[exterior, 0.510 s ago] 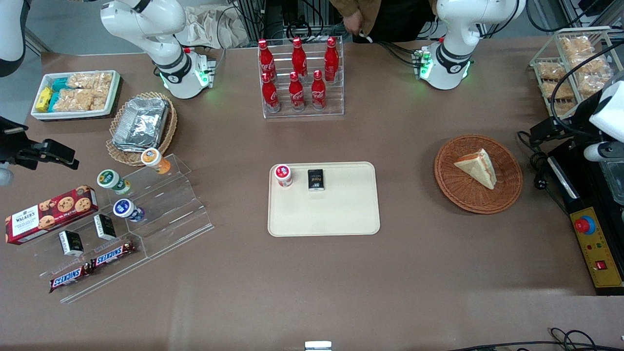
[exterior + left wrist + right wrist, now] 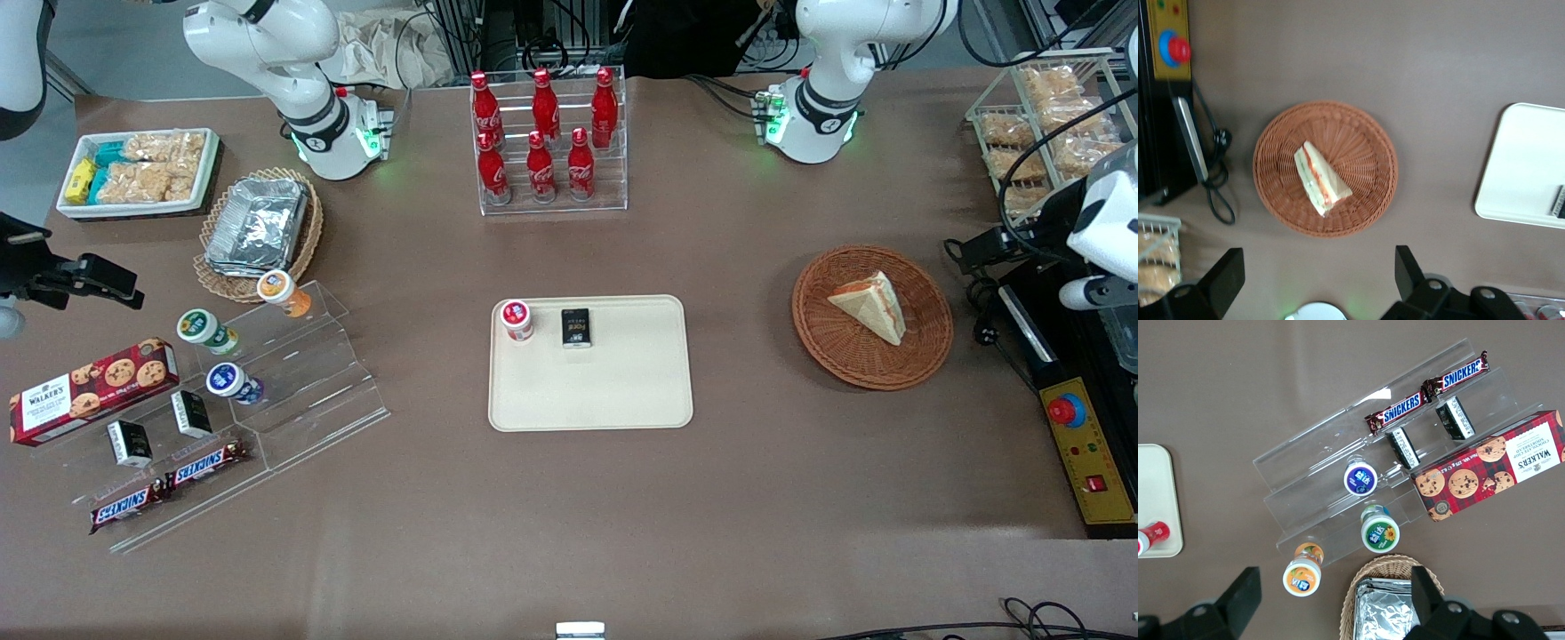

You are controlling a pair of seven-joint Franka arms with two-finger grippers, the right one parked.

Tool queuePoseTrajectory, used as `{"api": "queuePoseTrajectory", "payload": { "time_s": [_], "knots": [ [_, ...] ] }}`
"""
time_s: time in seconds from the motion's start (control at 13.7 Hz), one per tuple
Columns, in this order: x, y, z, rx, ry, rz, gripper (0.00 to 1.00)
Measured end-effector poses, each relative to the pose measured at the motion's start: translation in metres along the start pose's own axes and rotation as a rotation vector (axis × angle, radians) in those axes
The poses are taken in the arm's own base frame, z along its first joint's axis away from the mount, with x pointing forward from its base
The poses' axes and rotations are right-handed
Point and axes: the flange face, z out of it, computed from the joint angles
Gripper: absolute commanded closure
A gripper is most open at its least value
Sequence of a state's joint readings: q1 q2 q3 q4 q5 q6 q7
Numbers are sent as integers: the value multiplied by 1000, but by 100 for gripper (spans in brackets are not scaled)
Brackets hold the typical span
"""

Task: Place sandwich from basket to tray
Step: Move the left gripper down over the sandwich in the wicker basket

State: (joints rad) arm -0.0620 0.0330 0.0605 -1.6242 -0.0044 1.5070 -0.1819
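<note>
The sandwich (image 2: 871, 307) (image 2: 1319, 179), a pale bread wedge with red and green filling along one edge, lies in the round reddish-brown wicker basket (image 2: 822, 333) (image 2: 1365, 133). The cream tray (image 2: 613, 391) (image 2: 1518, 167) lies mid-table, toward the parked arm's end from the basket. My left gripper (image 2: 980, 248) (image 2: 1317, 273) hangs high above the table beside the basket, toward the working arm's end. It is open wide, and there is nothing between its black fingers (image 2: 1228, 277).
A red-lidded cup (image 2: 516, 320) and a small black box (image 2: 576, 327) stand on the tray. A yellow control box with a red button (image 2: 1080, 444), cables (image 2: 982, 307) and a wire snack rack (image 2: 1040, 116) crowd the working arm's end. A cola bottle rack (image 2: 547, 142) stands farther from the camera.
My left gripper and wrist have shifted slightly toward the basket. The person at the table's back edge is still there. The sandwich has not moved.
</note>
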Motion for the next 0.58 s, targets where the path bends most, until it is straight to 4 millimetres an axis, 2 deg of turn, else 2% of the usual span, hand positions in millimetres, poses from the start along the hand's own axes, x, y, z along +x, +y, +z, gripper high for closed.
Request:
{"api": "queuePoseTrajectory", "payload": {
  "time_s": [0.22,0.44,0.58],
  "knots": [
    [-3,-4,57,-6,20,-167,0],
    [-23,-10,125,-11,47,-437,0],
    [-33,-12,164,-6,38,-539,0]
  ]
}}
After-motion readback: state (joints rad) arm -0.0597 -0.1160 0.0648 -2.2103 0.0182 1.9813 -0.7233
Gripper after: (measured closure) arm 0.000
